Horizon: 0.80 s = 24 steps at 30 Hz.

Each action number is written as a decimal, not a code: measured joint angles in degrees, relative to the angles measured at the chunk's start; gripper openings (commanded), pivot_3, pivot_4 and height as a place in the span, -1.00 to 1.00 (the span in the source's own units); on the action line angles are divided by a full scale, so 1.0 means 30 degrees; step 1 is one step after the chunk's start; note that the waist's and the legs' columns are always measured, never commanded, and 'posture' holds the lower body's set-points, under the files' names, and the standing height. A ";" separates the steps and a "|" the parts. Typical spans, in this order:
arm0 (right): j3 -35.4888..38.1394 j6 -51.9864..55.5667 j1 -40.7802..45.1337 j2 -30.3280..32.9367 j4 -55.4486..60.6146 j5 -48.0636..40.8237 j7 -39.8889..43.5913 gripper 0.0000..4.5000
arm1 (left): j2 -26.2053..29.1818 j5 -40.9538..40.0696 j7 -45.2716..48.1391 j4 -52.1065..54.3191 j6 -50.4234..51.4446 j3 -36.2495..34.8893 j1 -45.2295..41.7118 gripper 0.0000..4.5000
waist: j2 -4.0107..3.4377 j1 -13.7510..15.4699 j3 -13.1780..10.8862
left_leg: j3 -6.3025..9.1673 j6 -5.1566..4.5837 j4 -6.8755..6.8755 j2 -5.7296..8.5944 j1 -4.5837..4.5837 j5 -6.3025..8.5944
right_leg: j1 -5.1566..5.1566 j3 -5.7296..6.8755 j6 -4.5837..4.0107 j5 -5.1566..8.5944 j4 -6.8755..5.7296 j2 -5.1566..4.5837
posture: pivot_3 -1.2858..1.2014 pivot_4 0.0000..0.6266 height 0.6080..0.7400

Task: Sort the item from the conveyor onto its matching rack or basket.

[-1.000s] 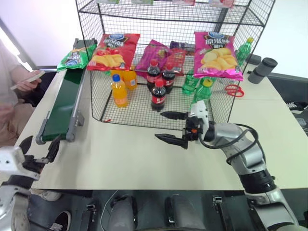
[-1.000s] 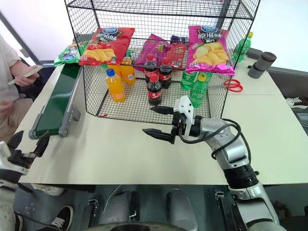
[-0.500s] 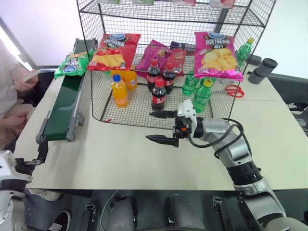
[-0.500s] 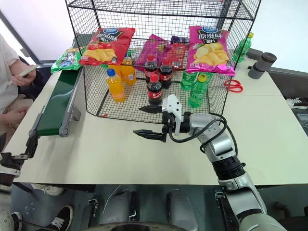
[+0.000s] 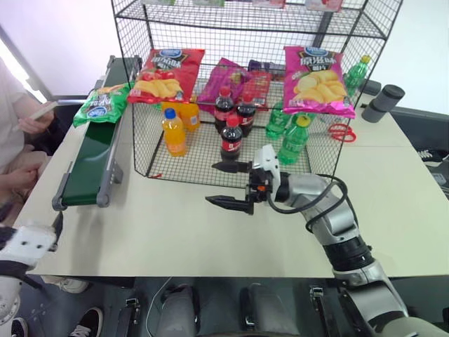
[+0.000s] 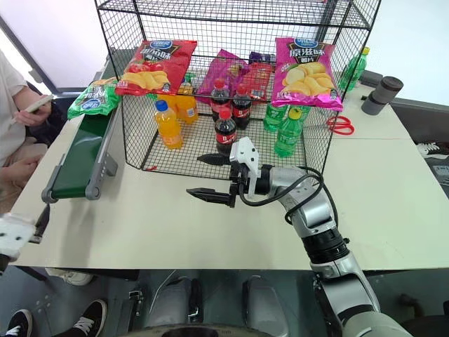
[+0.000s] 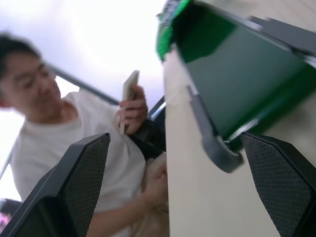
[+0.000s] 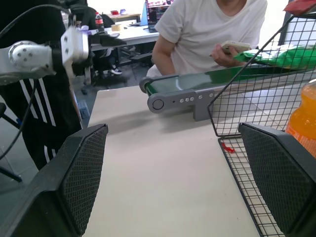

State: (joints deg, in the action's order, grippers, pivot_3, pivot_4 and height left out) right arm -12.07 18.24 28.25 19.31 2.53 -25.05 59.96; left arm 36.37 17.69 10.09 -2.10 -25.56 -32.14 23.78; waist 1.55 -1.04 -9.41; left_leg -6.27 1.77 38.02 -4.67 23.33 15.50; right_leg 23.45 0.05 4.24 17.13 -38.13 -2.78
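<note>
The green crisp bag lies on the far part of the conveyor, its near end overhanging the belt's outer edge a little, just beside the left wall of the black wire rack. The conveyor runs along the left side of the pale desk, with its roller end nearest the robot. Inside the rack, a red crisp bag, a purple packet and a pink crisp bag lean on the middle tier, and below them stand an orange drink bottle, dark cola bottles and green bottles. The right tool hangs over the desk just in front of the rack, pointing across toward the conveyor, its two black fingers spread wide with nothing between them. The left tool sits low at the near left corner of the desk, well short of the bag; in its own wrist view the fingers stand far apart and empty, with the conveyor's end between them in the background. A person in a white shirt sits beside the conveyor holding a phone (close to the bag, though not touching it). Red scissors and a grey cylinder lie on the desk to the right of the rack.
</note>
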 measured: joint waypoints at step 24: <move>0.0000 -0.0239 -0.0296 -0.0107 0.0072 0.0407 -0.0194 0.96 | 0.2664 0.4356 -0.1439 -0.0095 0.0883 0.1518 0.0054 1.00 | -0.0007 -0.0063 -0.0003 | -0.0001 0.0002 -0.0029 -0.0017 0.0008 0.0000 | 0.0022 -0.0002 -0.0020 0.0003 -0.0001 -0.0026 | 0.03 -0.52 1.00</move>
State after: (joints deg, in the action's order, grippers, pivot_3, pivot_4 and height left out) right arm -12.07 17.52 27.36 18.99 2.75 -23.83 59.38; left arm 44.36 30.75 5.77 -2.39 -22.91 -27.58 23.94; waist 1.53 -1.23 -9.42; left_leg -6.27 1.78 37.93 -4.72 23.36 15.50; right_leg 23.51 0.04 4.18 17.14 -38.14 -2.86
